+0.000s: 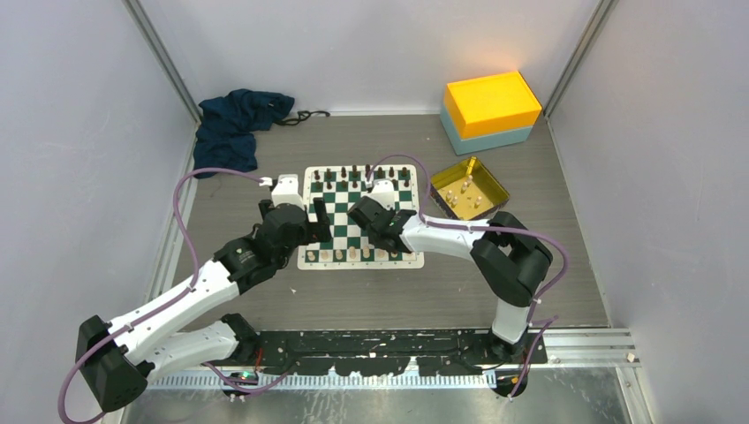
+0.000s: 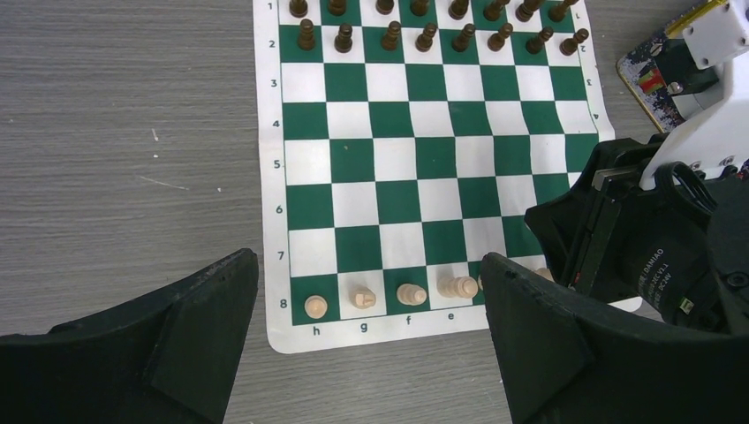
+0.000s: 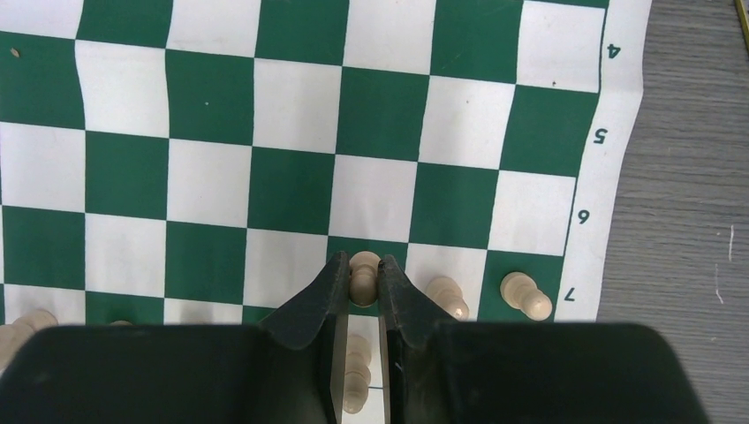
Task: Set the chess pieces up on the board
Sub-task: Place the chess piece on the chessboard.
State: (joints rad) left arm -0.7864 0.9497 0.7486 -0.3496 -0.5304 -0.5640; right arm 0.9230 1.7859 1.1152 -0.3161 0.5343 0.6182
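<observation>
- Two grippers hang over the board, which lies in the middle of the table; a crumpled blue cloth sits in the far left corner.
- The left gripper is above the board's left side, fingers spread wide with nothing between them.
- The board's near row (marked 8) bears cream chess pieces on squares h, g, f and e; dark pieces fill the two far rows.
- The right gripper has its fingers pressed closed on a cream pawn at a green square of row 7 (whether it rests on the mat cannot be told). Two more pawns stand just to its right.
- A gold tray, right of the board, holds several cream pieces.
- A yellow box on a pale blue base stands behind the tray.
</observation>
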